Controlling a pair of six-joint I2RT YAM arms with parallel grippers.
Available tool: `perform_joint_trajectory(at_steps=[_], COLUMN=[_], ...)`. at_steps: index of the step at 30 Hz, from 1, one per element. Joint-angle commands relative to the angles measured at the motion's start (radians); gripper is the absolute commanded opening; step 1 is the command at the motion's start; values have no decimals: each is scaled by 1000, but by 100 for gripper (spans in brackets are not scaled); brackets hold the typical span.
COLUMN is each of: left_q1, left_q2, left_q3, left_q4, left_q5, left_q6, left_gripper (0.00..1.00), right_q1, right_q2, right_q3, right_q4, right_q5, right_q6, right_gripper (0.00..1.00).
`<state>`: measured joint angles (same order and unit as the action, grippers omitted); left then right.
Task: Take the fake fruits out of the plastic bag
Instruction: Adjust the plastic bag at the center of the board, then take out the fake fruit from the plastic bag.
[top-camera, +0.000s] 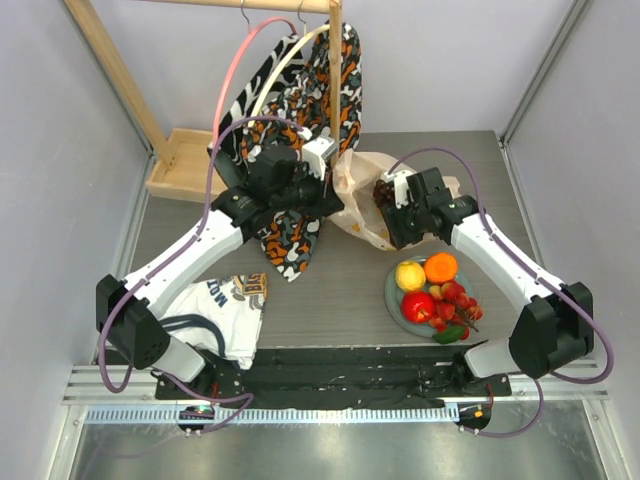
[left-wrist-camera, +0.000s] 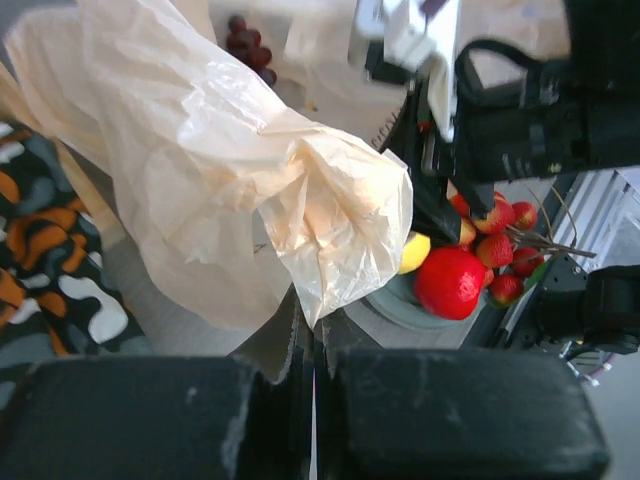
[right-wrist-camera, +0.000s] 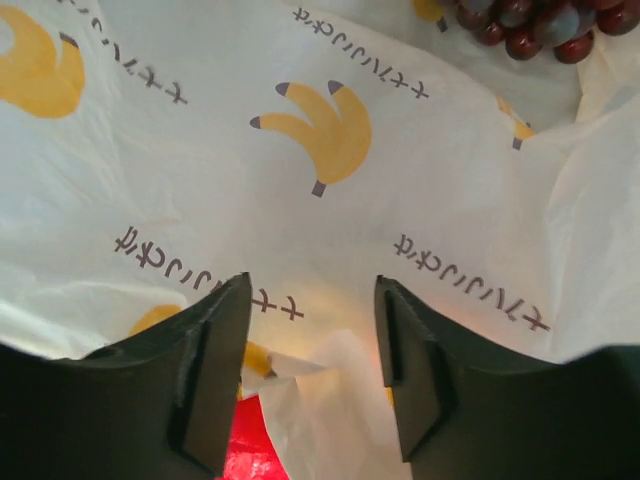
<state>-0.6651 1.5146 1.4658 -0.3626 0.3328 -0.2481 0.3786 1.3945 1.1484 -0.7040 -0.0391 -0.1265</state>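
We see the plastic bag (top-camera: 362, 215) held up at one end above the table (top-camera: 330, 290), toward its far side, between the two arms and just to the right of the hanging patterned cloth (top-camera: 305, 105). It is printed with yellow bananas and with short lines of small dark characters. In the right wrist view these lines stand upside down, and we cannot read them. In the left wrist view the bag is drawn into a long bunch that runs from the upper left down to a crumpled end at the middle, and this end points at the left jaws. Those jaws, on the left arm (top-camera: 190, 260), are closed to a thin slit with the end of the bag nipped in it. The right jaws, on the right arm (top-camera: 500, 255), are spread wide over the printed side of the bag with nothing gripped between them; we cannot tell whether they touch the plastic. The dark purple grapes (right-wrist-camera: 530, 25) lie among the bag's folds beyond the right jaws, and we cannot tell whether they sit inside its mouth or on top of it. To the near right of the bag, the grey-green plate (top-camera: 391, 298) carries the orange (top-camera: 440, 267), the yellow-red apple (top-camera: 409, 276), the red apple (top-camera: 418, 306) and the red berry cluster (top-camera: 458, 297), all close together. A white T-shirt (top-camera: 225, 320) by the left arm's base bears dark lettering too small for us to read
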Motion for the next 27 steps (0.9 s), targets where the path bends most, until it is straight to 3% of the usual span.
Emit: perform_joint_trajectory(at_steps=[1, 16, 27], left_q1=[4, -13, -13], left_q2=[-65, -122, -51], left_q3=[-114, -260, -190], left_q4=[57, 86, 106], left_q5=[44, 54, 48], left_q6=[-86, -79, -54], left_gripper=[0, 0, 0], right_q1=[-17, -67, -95], right_q2=[20, 342, 661], right_q3=[80, 349, 577], right_q4=[61, 110, 68], right_q5=[75, 157, 225], right_q6=[-8, -145, -298], right_gripper=[63, 77, 78])
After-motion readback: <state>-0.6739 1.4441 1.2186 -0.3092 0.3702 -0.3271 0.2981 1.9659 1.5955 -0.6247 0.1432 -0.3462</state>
